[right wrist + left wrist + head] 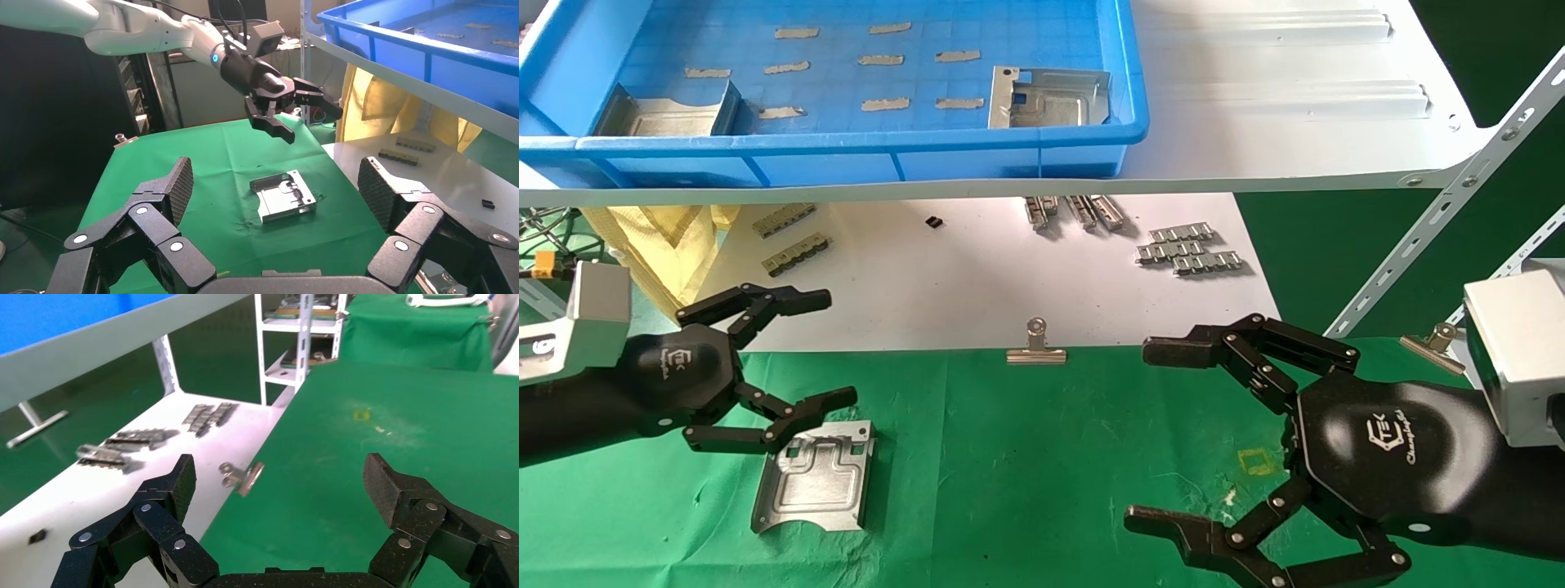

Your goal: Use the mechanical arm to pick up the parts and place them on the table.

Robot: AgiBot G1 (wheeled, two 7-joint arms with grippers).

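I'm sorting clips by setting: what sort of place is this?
Probably a workshop or factory test bench: a blue bin holding stamped metal parts sits on a white metal shelf, above a green-clothed table, with more racking behind.

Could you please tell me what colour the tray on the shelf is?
Bright blue; the tray shows best in the head view.

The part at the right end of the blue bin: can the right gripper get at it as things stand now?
Probably yes. The part lies uncovered in the open-topped blue bin on the white shelf, nothing on it. The right gripper is open and empty over the table.
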